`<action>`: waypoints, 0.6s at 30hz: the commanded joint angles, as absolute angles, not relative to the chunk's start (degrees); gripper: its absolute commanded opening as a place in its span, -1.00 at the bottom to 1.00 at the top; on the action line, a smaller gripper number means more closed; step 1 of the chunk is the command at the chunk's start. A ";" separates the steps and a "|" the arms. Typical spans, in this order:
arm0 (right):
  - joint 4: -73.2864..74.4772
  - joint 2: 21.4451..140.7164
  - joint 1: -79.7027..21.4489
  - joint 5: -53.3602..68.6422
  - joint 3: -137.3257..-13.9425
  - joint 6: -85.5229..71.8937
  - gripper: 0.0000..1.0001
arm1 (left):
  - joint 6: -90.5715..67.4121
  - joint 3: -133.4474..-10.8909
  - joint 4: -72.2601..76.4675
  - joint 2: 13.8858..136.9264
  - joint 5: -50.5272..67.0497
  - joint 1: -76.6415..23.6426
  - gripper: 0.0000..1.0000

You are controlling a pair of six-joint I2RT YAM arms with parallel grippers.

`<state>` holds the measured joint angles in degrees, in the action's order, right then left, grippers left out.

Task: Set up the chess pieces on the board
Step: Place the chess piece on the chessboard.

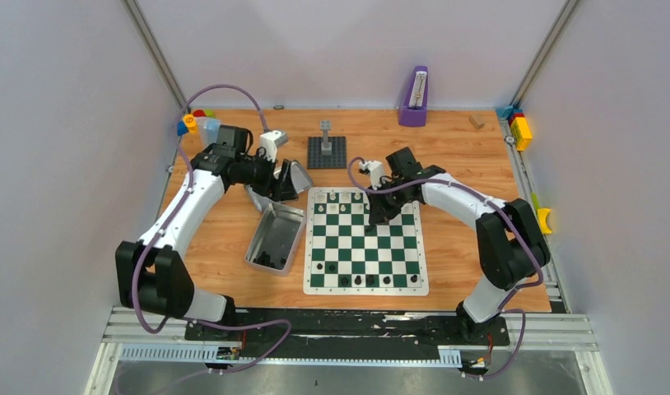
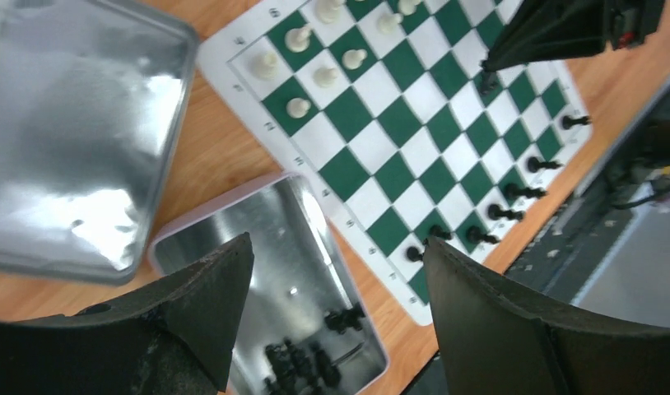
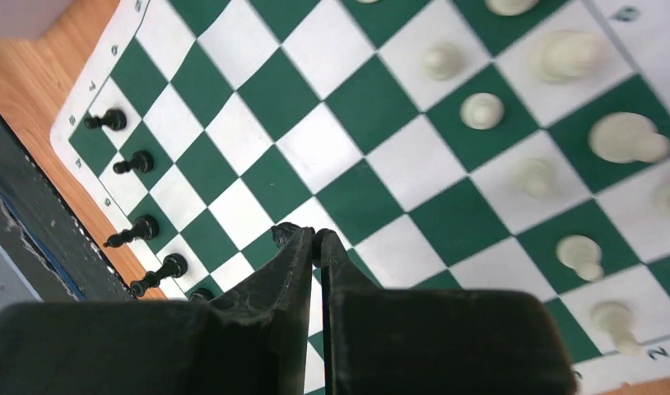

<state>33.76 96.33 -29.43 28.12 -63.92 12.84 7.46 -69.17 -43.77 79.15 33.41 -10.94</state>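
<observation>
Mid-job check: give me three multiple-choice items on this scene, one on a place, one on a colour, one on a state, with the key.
1. Where are the black pieces not yet on the board? A) in the open tin B) in a bowl C) on a plate
2. What colour are the far-row pieces? A) black B) cream-white C) red
3. How is the left end effector? A) shut B) shut on a piece C) open
Key: 1 A, they lie in the tin; 2 B, pale figures stand at the far edge; 3 C, its jaws stand wide apart.
</observation>
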 commanded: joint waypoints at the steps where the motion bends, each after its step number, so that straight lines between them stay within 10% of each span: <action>1: 30.45 93.84 -24.69 34.02 -66.02 6.14 -1.00 | -4.65 -67.13 -30.90 84.78 48.94 -11.06 0.62; 18: 14.54 84.51 -21.03 27.87 -59.65 -8.14 -1.00 | -60.56 -67.74 14.37 107.44 59.26 -22.92 0.18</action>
<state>19.09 87.11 -21.47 29.78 -60.75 -3.84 -42.72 -67.96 -1.85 106.65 57.12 -20.99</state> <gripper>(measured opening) 0.078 0.616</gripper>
